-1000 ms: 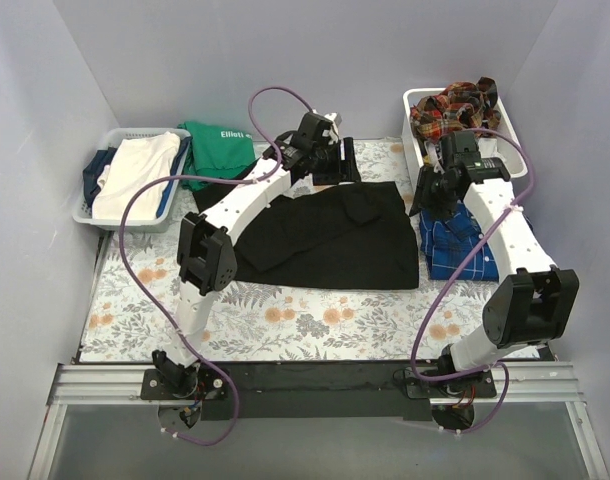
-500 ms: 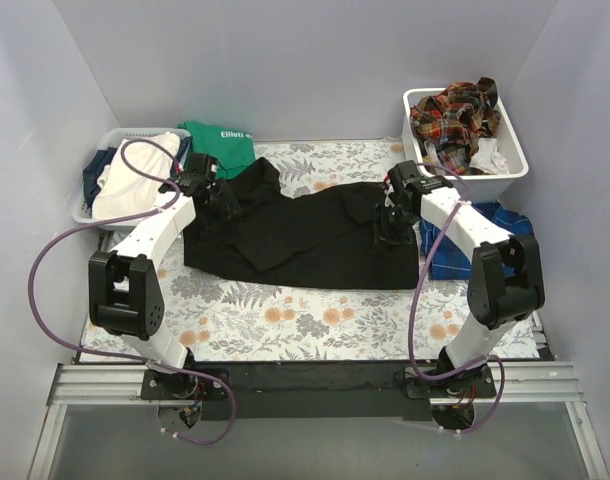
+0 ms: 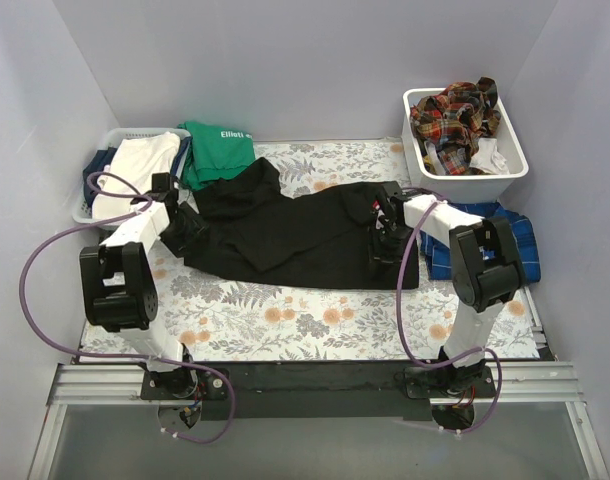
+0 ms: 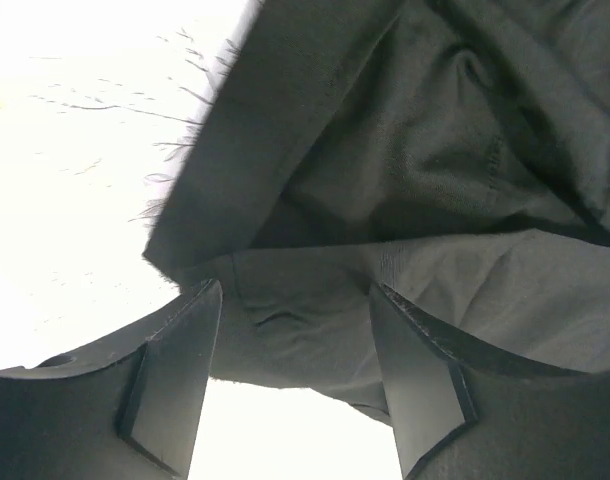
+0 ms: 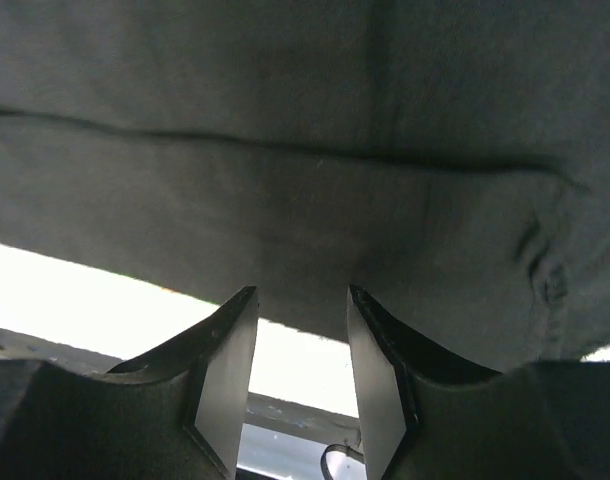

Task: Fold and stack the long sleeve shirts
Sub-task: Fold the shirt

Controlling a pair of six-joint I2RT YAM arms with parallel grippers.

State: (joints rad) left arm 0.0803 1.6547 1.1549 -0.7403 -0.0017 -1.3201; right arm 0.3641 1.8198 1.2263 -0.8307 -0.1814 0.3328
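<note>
Black cloth is dominating the floral bench (image 3: 285, 318): the black shirt (image 3: 285, 235) is lying flat at mid-bench, its long axis running left to right, with one straight edge facing right and a rumpled lobe reaching toward the far side, where it is touching the green top (image 3: 217, 150). The left gripper (image 4: 295, 330) is sitting low at the shirt's left edge, jaws apart with the hem lying between them. The right gripper (image 5: 300, 320) is sitting at the right edge, jaws also apart and the cloth's border just beyond them. The blue plaid shirt (image 3: 485, 240) is lying just beside the black one, partly under the right arm. Red-orange plaid shirts (image 3: 455, 112) are filling the white basket (image 3: 515, 160) at far right, and a grey basket (image 3: 97, 212) of cloth is standing at far left.
</note>
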